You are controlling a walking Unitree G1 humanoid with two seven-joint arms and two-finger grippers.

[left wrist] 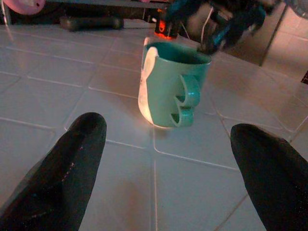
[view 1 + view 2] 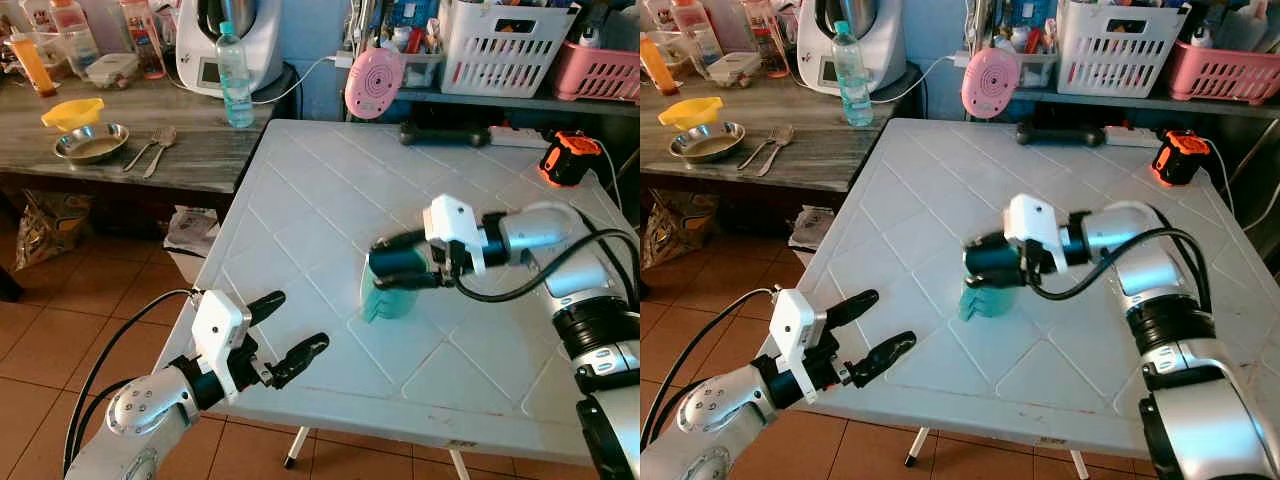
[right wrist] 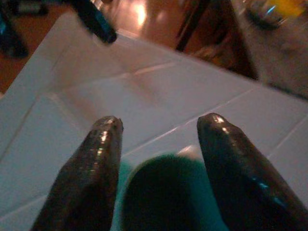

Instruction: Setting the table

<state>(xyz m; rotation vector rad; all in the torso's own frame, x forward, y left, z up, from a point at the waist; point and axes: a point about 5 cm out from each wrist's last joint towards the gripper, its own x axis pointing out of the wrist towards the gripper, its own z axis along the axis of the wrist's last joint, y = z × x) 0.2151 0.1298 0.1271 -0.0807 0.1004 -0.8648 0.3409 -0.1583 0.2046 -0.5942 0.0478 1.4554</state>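
Right gripper (image 2: 400, 262) above upright teal mug (image 2: 388, 295), handled, white-patched

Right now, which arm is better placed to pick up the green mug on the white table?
Right. The right gripper already hovers above the green mug, its fingers over the rim. The left gripper hangs open at the white table edge, short of the mug.

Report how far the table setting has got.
Done: the teal mug stands upright on the white table. In hand: the right gripper is open above the mug's rim, holding nothing. The left gripper hovers open at the table's near edge. Left: the metal bowl and cutlery lie on the side counter.
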